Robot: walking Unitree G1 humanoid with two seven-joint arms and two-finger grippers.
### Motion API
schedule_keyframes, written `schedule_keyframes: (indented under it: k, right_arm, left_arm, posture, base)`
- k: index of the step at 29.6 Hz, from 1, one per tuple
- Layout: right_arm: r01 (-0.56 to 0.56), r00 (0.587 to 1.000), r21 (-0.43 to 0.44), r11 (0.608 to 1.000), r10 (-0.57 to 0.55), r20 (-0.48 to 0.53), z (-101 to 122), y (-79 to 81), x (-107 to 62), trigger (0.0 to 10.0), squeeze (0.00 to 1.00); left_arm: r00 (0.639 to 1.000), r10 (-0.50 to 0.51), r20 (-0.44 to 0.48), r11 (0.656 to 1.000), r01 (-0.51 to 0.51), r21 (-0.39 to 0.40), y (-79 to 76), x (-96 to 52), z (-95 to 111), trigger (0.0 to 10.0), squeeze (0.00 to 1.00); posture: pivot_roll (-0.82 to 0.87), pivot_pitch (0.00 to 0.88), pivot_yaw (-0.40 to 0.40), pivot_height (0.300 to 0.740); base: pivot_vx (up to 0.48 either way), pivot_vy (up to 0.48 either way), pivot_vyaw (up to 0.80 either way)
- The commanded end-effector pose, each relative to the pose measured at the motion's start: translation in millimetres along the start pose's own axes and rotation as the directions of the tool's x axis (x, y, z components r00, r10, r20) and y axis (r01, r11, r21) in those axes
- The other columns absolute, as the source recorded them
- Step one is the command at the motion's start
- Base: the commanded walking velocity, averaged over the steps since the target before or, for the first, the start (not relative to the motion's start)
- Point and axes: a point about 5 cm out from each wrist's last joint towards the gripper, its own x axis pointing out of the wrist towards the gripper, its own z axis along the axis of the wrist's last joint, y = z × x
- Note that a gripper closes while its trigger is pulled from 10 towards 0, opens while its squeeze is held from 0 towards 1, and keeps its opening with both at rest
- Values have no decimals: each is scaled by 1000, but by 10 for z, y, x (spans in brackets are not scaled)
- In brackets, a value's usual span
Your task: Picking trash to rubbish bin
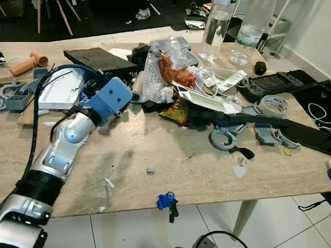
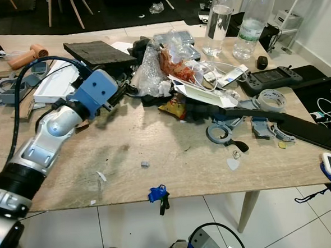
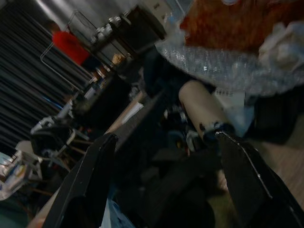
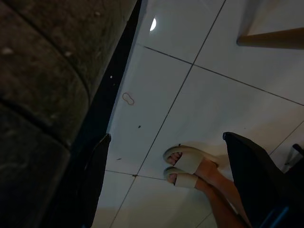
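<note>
Left arm: silver left arm (image 1: 51, 162) with a blue wrist block reaches from 7 o'clock across the pale wooden table (image 1: 169, 158) toward 1 o'clock.
Trash heap: crumpled clear plastic wrap with orange-red food scraps (image 1: 166, 70) lies just past the wrist, at 1 o'clock from it, long axis running toward 12 o'clock.
Nearer arm: left, by a wide margin; my judgement is that a short push forward would reach the wrap.
Left gripper (image 3: 161, 183): black fingers spread wide, holding nothing; bubbled plastic sits ahead between their lines.
Right gripper (image 4: 166, 180): hangs low over white floor tiles (image 4: 190, 71), fingers apart and empty; a person's sandalled feet (image 4: 187, 166) lie beyond.
Small scraps: white shreds (image 1: 109, 183) at 6 o'clock of the wrist.
</note>
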Motion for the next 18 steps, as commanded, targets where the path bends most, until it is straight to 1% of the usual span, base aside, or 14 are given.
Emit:
schedule_keyframes:
  k: [1, 3, 4, 6, 8, 9, 16, 17, 18]
  right_arm:
    - [-59, 998, 14, 998, 59, 23, 42, 176, 18, 10000, 0]
    - [-60, 998, 14, 998, 60, 22, 39, 185, 20, 10000, 0]
    - [-60, 998, 14, 998, 60, 22, 39, 185, 20, 10000, 0]
    - [-61, 998, 15, 998, 61, 22, 34, 197, 21, 10000, 0]
    - [-62, 998, 17, 998, 62, 21, 30, 207, 22, 10000, 0]
    - [-64, 998, 20, 998, 63, 20, 25, 215, 23, 10000, 0]
    - [-65, 998, 23, 998, 65, 18, 18, 225, 24, 10000, 0]
    - [-66, 998, 26, 997, 66, 16, 14, 229, 25, 10000, 0]
    - [-66, 998, 26, 997, 66, 16, 14, 229, 25, 10000, 0]
  left_arm:
    - [999, -38, -24, 999, 38, 9, -31, -5, -53, 10000, 0]
    - [996, -71, -52, 997, 71, 11, -99, 3, -116, 10000, 0]
    - [996, -71, -52, 997, 71, 11, -99, 3, -116, 10000, 0]
    - [992, -103, -76, 994, 105, 21, -175, 17, -177, 10000, 0]
    - [988, -121, -91, 991, 125, 39, -208, 31, -211, 10000, 0]
    - [987, -125, -98, 990, 130, 51, -210, 42, -233, 10000, 0]
    - [987, -117, -107, 991, 123, 47, -171, 56, -259, 10000, 0]
    - [989, -97, -109, 994, 102, 45, -118, 61, -266, 10000, 0]
    - [989, -97, -109, 994, 102, 45, -118, 61, -266, 10000, 0]
  posture:
    - [-8, 165, 36, 740]
    - [-12, 168, 42, 740]
    - [-12, 168, 42, 740]
    - [-18, 169, 47, 740]
    - [-21, 171, 50, 740]
    - [-23, 173, 52, 740]
    - [-26, 181, 58, 740]
    - [-28, 186, 60, 740]
    - [-28, 186, 60, 740]
  base:
    - [0, 0, 0]
    - [0, 0, 0]
    - [0, 0, 0]
    - [0, 0, 0]
    - [0, 0, 0]
    - [0, 0, 0]
    - [0, 0, 0]
    - [0, 0, 0]
    - [0, 0, 0]
